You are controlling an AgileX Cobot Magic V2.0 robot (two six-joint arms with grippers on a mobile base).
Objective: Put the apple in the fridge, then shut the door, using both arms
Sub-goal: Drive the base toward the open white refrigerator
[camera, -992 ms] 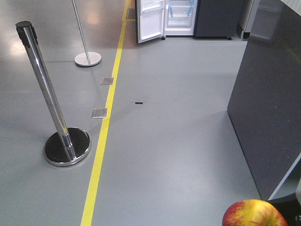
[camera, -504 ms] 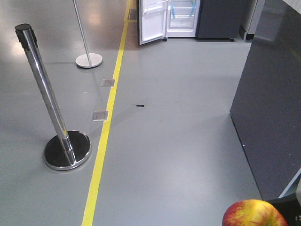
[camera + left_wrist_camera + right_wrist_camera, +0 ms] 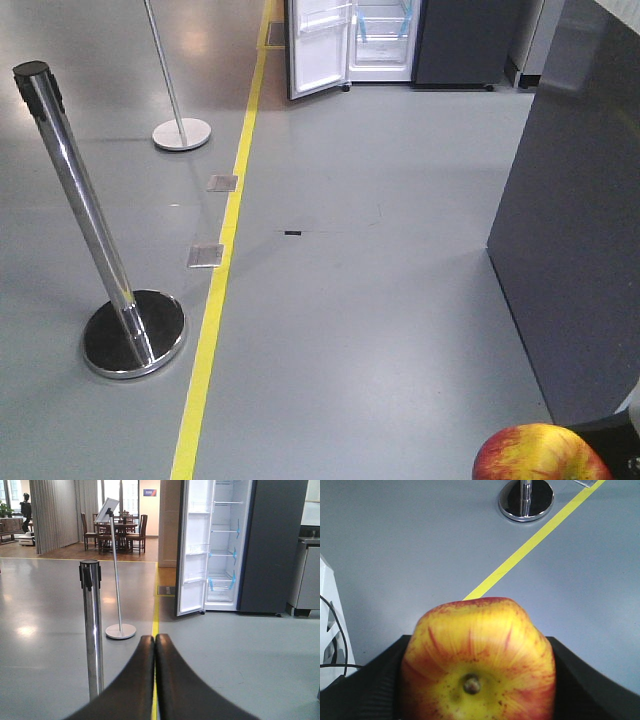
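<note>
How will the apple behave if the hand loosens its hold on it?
The apple looks round and glossy, so it would probably slip and roll away across the smooth floor. It seems firm, since it shows no dent between the black pads at its sides.

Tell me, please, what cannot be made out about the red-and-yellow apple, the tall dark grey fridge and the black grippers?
Red-and-yellow round apple: lower part cut off by the bottom edge, front and right wrist views.
Black right gripper: fingertips hidden behind the apple, right wrist view.
Tall dark grey fridge: top cut off by the upper edge, left wrist and front views.
Fridge's flat door: outer face turned away, both views.
</note>
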